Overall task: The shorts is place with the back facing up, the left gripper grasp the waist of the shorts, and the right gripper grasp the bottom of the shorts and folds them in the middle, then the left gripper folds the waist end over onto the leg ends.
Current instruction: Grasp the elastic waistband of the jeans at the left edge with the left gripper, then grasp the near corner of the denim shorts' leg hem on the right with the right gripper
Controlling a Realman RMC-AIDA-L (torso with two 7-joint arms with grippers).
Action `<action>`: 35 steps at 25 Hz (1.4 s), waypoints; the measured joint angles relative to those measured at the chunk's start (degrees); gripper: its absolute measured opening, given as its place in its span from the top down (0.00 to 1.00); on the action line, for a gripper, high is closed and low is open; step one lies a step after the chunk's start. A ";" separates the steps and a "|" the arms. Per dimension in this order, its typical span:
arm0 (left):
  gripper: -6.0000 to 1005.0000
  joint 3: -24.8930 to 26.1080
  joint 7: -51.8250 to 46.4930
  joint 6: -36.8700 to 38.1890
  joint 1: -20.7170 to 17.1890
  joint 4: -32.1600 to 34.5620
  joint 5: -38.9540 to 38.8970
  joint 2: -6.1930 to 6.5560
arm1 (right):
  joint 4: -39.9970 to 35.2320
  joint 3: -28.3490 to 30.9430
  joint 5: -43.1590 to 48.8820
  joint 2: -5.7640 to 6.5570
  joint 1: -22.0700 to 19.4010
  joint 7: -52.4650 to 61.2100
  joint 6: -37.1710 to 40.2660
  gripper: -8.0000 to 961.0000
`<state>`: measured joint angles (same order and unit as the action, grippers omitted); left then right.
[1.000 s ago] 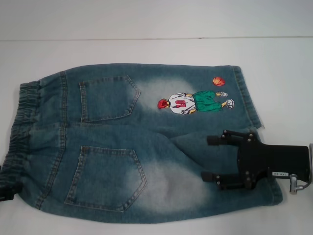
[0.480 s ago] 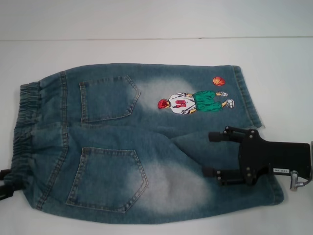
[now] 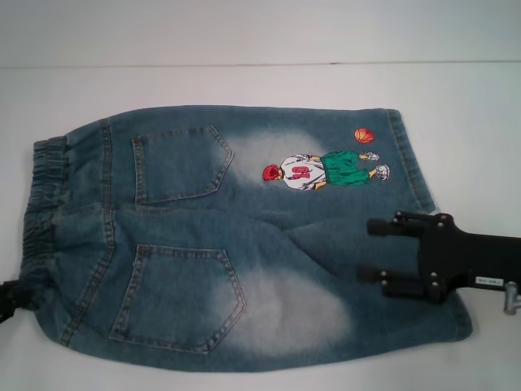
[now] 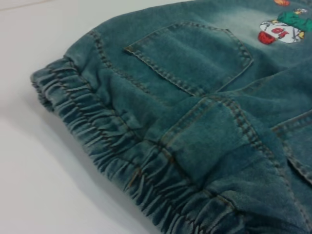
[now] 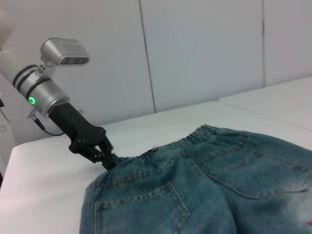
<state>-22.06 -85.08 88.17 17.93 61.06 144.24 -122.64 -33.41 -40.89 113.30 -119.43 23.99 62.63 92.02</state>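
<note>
Pinching the soft shorts (image 3: 236,236) waistband with my left gripper (image 5: 108,160), I am hovering my right gripper (image 3: 373,251), fingers apart, over the hem

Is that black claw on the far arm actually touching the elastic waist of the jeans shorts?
Touching. In the right wrist view the left gripper has its fingertips right on the waistband of the shorts.
</note>
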 joint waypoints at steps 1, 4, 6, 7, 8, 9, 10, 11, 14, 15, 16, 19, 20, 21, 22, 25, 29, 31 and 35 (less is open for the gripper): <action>0.80 0.00 -0.04 -0.19 0.00 0.08 0.01 -0.05 | -1.30 -0.03 0.31 -0.01 -0.34 1.34 0.32 0.13; 0.83 0.24 -0.20 -1.12 0.00 0.28 -0.24 -0.08 | -8.41 -0.24 3.17 0.00 -1.32 9.84 2.22 0.19; 0.86 0.28 -0.25 -1.35 0.10 0.30 -0.26 -0.05 | -14.68 -0.20 7.66 0.20 -1.26 17.84 5.02 0.21; 0.87 0.27 -0.25 -1.43 0.24 0.30 -0.21 -0.05 | -17.56 -0.14 10.35 0.40 -0.93 21.51 6.98 0.21; 0.88 0.24 -0.25 -1.52 0.33 0.29 -0.17 -0.05 | -21.90 0.00 15.21 0.95 0.04 26.97 11.11 0.21; 0.88 0.18 -0.25 -1.71 0.44 0.20 -0.12 -0.03 | -21.90 0.00 15.21 0.95 0.04 26.97 11.11 0.20; 0.88 0.09 -0.26 -1.91 0.55 0.05 -0.11 -0.01 | -23.67 0.05 17.77 1.35 0.82 29.46 13.59 0.20; 0.89 -0.12 -0.26 -2.62 0.69 -0.25 -0.09 0.03 | -24.72 0.06 19.58 1.64 1.49 31.07 15.61 0.20; 0.90 -0.32 -0.26 -2.97 0.73 -0.33 -0.09 0.03 | -25.89 0.13 26.84 2.10 4.22 35.75 20.33 0.19; 0.90 -0.40 -0.26 -3.03 0.73 -0.33 -0.09 0.03 | -25.95 0.14 29.61 2.06 5.05 37.00 20.81 0.19; 0.91 -0.43 -0.26 -3.04 0.72 -0.33 -0.09 0.03 | -25.94 0.12 32.28 1.92 5.79 38.12 20.83 0.18; 0.91 -0.45 -0.26 -3.06 0.72 -0.33 -0.09 0.03 | -25.47 -0.29 37.85 1.43 7.24 40.75 20.38 0.18; 0.91 -0.44 -0.26 -3.07 0.72 -0.33 -0.09 0.03 | -25.44 -0.38 39.00 1.35 7.50 41.47 20.23 0.18; 0.91 -0.44 -0.26 -3.08 0.71 -0.33 -0.09 -0.01 | -25.47 -0.45 39.66 1.28 7.63 41.96 20.14 0.18; 0.91 -0.44 -0.25 -3.10 0.71 -0.32 -0.10 -0.05 | -25.55 -0.46 40.09 1.27 7.63 42.29 19.97 0.18; 0.91 -0.44 -0.15 -3.20 0.70 -0.33 -0.10 -0.18 | -25.27 -0.54 40.94 1.32 7.46 42.85 18.99 0.18; 0.91 -0.44 -0.23 -3.26 0.71 -0.33 -0.11 -0.24 | -23.55 -0.72 42.70 1.01 7.37 42.67 16.69 0.18; 0.91 -0.44 -0.25 -3.27 0.66 -0.32 -0.11 -0.27 | -23.19 -0.75 42.72 0.61 7.36 41.70 16.09 0.18; 0.91 -0.44 -0.25 -3.28 0.46 -0.32 -0.11 -0.34 | -22.98 -0.46 41.43 0.05 7.32 38.88 16.18 0.18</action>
<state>-22.50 -85.34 84.89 18.39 60.73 144.13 -122.97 -56.38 -41.35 154.73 -119.38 31.31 101.51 108.19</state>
